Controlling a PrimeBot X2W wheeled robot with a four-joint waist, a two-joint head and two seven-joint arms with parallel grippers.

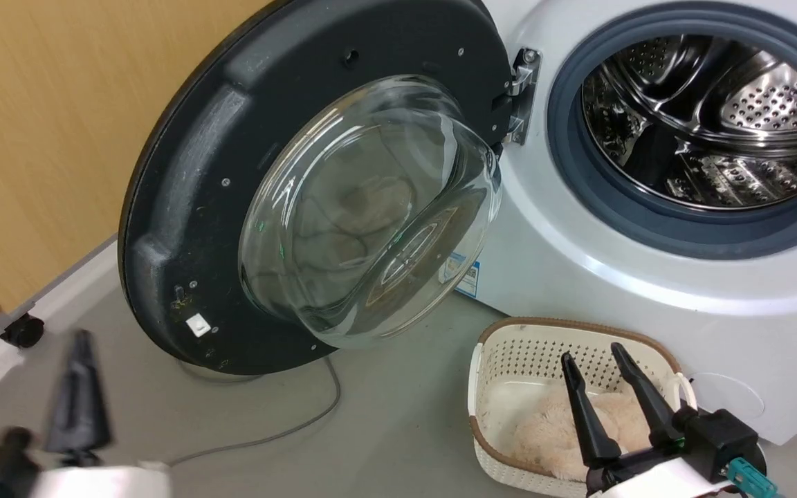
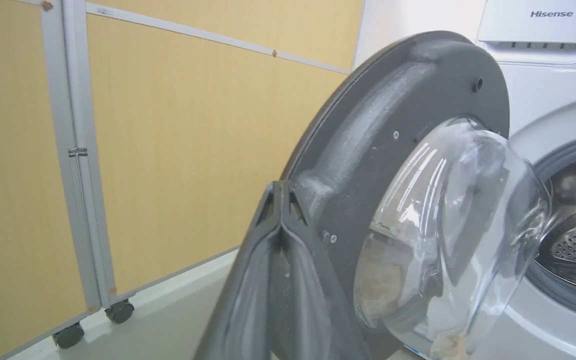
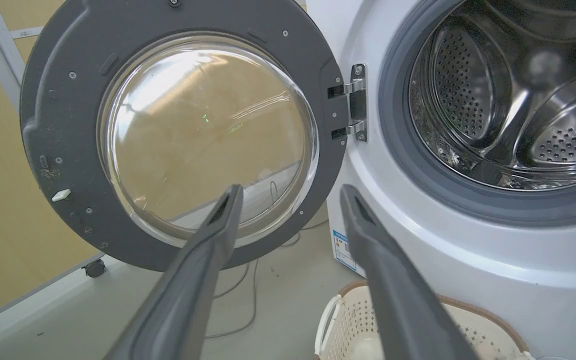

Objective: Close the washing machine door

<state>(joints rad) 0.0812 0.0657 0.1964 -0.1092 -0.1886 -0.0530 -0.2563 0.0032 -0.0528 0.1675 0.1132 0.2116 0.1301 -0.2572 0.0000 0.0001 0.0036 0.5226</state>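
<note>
Washing machine door [image 1: 184, 207] swung wide, Hisense on washing machine [image 2: 548, 75], left fingers [image 2: 298, 280] pressed together, right fingers [image 3: 393, 280] spread, empty

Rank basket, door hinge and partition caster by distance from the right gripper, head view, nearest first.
1. Basket: lower right, just below the right gripper.
2. Hinge: higher up, at the right edge of the door.
3. Caster: far left, beyond the open door.

Lighting brightly and evenly, glaring white on the washing machine door [image 3: 183, 135] at eleven o'clock, blurring the left gripper [image 1: 82, 346] at eight o'clock.
</note>
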